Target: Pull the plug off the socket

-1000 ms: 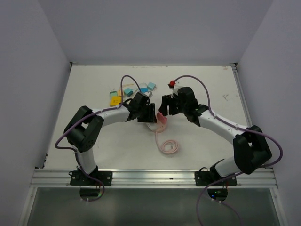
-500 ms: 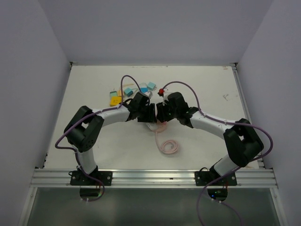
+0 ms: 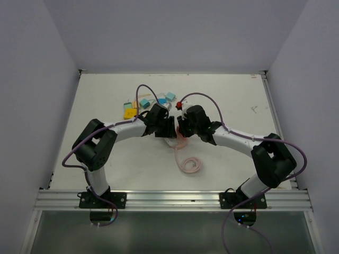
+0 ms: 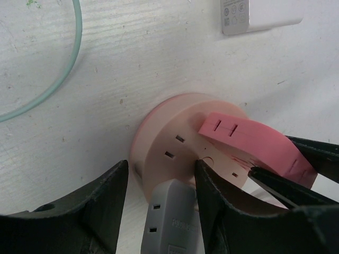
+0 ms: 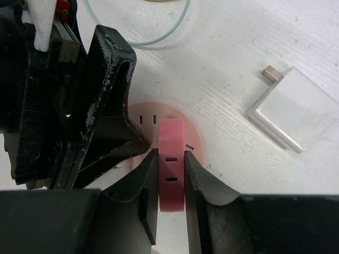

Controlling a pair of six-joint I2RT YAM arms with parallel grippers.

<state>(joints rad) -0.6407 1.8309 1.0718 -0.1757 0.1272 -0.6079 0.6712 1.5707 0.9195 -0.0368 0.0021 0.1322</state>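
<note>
right end effector [image 5: 170, 161] closed in — pinching plug [image 5: 171, 135] | left end effector [image 4: 160, 174] straddling socket [image 4: 167, 127], grip unclear

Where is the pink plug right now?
In the right wrist view, the pink plug sits in the middle, pinched between the right gripper's fingers. It is plugged into the round pink socket on the table.

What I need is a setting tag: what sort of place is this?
Probably a robotics lab bench: a white table boxed in by plain walls, two arms bolted to its rail, small coloured items lying loose.
</note>
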